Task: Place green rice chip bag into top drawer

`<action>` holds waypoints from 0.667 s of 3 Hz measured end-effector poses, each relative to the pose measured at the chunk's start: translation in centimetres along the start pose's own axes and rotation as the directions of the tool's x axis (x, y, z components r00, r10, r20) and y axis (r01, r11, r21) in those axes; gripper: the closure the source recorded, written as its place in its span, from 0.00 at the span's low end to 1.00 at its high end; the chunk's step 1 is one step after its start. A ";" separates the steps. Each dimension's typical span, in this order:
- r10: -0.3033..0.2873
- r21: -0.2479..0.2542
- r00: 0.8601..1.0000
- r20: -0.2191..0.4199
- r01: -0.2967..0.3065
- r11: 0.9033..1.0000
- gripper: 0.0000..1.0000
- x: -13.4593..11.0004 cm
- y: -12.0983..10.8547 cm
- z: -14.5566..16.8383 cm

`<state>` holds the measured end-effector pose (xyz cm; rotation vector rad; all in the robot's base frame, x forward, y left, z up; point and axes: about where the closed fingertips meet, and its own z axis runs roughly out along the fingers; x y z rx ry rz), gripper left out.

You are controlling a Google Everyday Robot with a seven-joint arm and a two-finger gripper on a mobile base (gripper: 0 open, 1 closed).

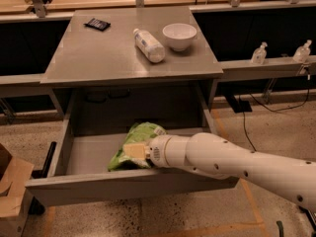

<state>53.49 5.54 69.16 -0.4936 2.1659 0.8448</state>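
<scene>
The green rice chip bag [140,135], light green and crinkled with a white label, lies inside the open top drawer [123,185], near the middle of its floor and close to the front panel. My gripper [134,151] reaches into the drawer from the right at the end of the white arm [237,164]. Its cream tip is right against the bag's near side. The bag is behind the tip's end.
On the grey table [98,58] above the drawer are a clear plastic bottle [149,45] on its side, a white bowl [179,35] and a small black packet [97,23]. A cardboard box [10,191] stands at the left of the drawer. Two small bottles [258,53] stand on a shelf at right.
</scene>
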 end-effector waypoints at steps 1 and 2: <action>-0.043 0.003 0.998 0.045 0.043 0.999 0.00 -1.8 0.7 0.6; -0.045 0.005 0.998 0.048 0.045 0.999 0.00 -2.0 0.7 0.6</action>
